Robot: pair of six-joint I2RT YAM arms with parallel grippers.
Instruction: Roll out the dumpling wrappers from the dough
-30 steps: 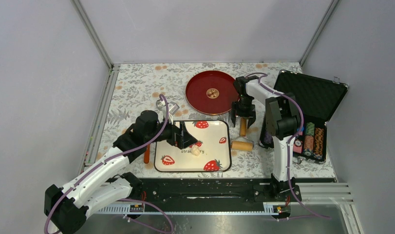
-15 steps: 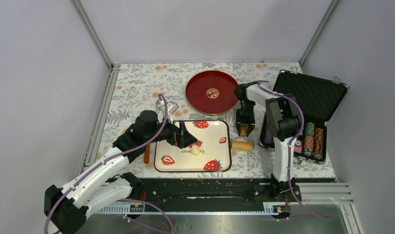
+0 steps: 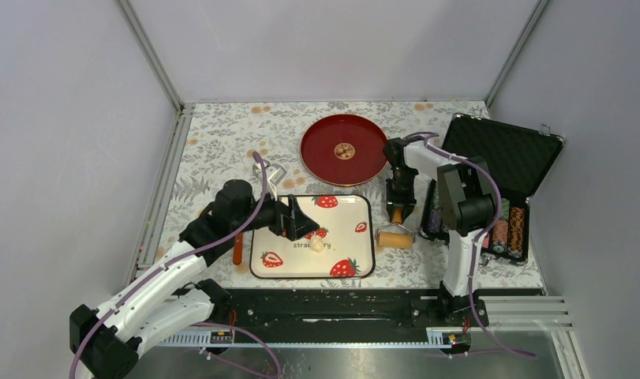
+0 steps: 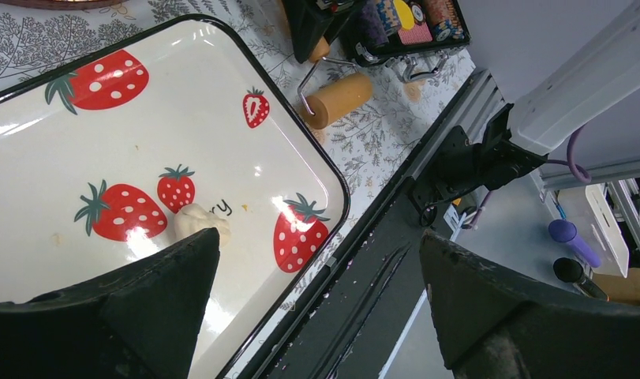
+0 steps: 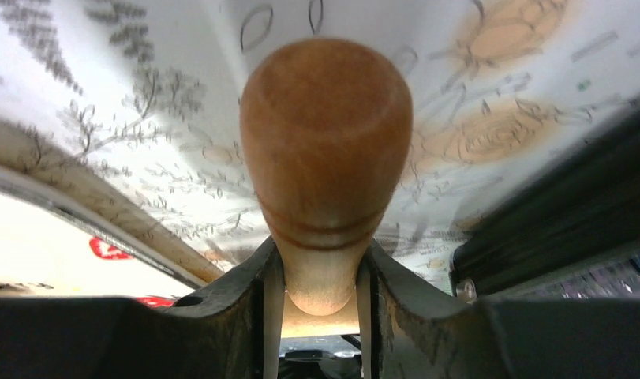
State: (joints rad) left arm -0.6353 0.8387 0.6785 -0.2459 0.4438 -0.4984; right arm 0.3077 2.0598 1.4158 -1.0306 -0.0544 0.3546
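Right gripper (image 3: 398, 204) is shown clenched around the rounded handle of the wooden roller (image 3: 394, 238), its two fingers (image 5: 245, 316) pressed against either side of the handle's neck in the right wrist view. The roller's tan drum is seen lying on the floral tabletop (image 3: 222, 142), just beside the right edge of the strawberry-printed tray (image 3: 349, 215), with the handle pointed toward the far side. The left gripper (image 4: 316, 237) is held released, its jaws spread wide, well above the tray. The dough (image 4: 196, 222), a small off-white lump, is found on the tray's white surface, next to a printed strawberry and well below the left fingers; it is not touched. A round red plate (image 3: 332, 154) with a gold centre is set on the tabletop beyond the tray, and an open black case (image 3: 510, 158) holding stacked chips is placed to the right of the right arm.
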